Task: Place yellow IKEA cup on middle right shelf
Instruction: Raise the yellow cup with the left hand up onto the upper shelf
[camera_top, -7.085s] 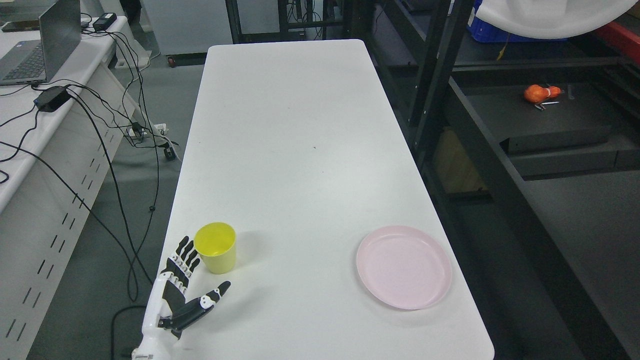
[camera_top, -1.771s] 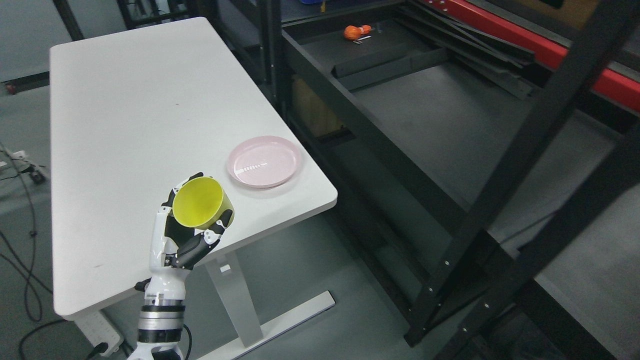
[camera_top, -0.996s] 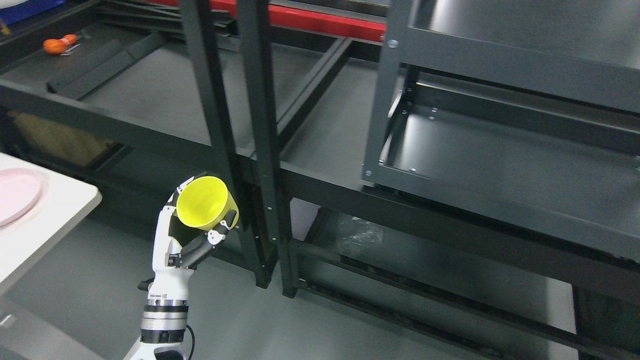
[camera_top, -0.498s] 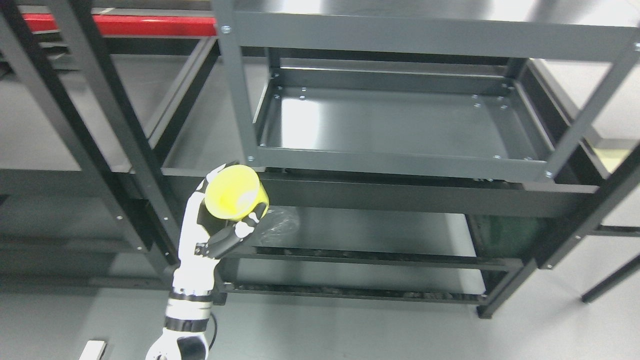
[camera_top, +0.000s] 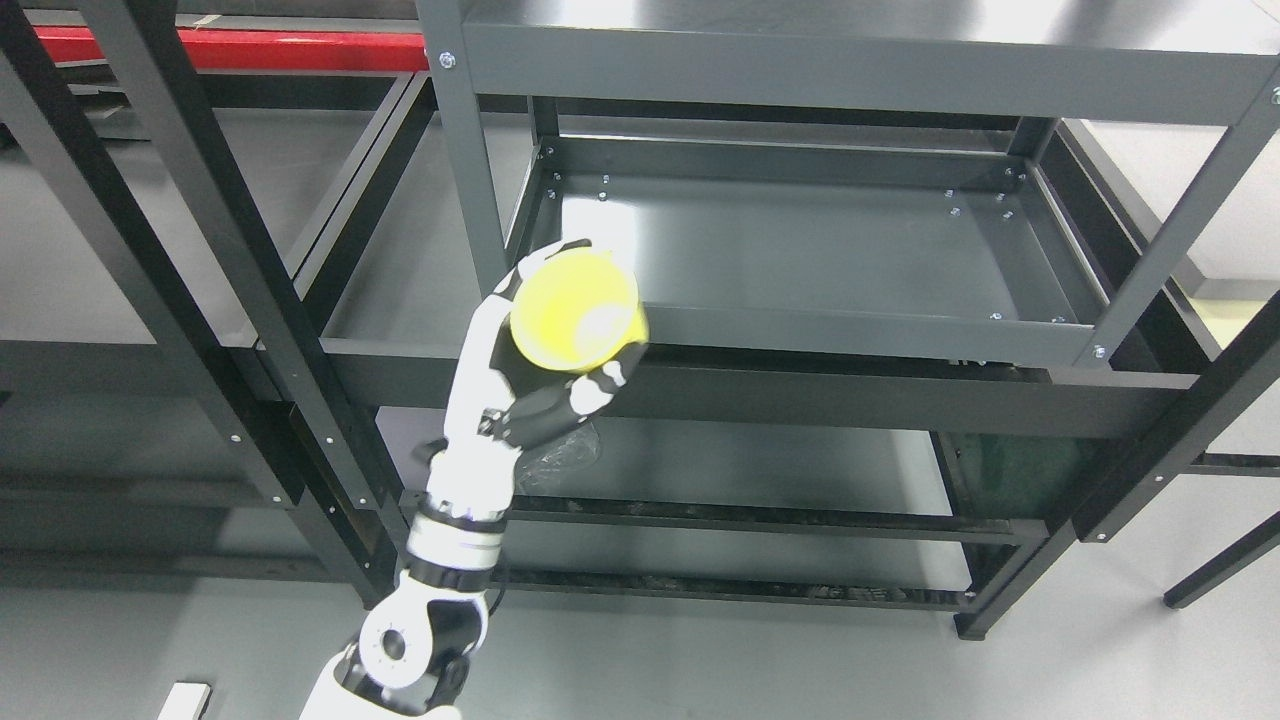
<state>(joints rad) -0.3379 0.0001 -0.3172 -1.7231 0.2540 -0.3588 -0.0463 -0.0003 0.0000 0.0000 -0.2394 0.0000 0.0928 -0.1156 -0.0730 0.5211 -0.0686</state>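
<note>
The yellow cup (camera_top: 575, 310) is held in the air, its mouth tilted toward the camera. My left hand (camera_top: 545, 350) is shut on it, fingers wrapped behind and thumb under the rim, with the white forearm rising from the bottom edge left of the middle. The cup hovers at the front left corner of the grey middle shelf (camera_top: 800, 250), just over its front rail (camera_top: 860, 335). The right arm is out of view.
A grey upright post (camera_top: 470, 170) stands just left of the cup. The top shelf's front beam (camera_top: 850, 65) crosses above. Black rack uprights (camera_top: 210, 250) stand at the left. A lower shelf (camera_top: 760, 465) with a crumpled clear bag (camera_top: 565, 455) lies beneath.
The left hand has lifted the cup up and to the right, from below the shelf's front rail to its front left corner. The camera has barely shifted in the last half second.
</note>
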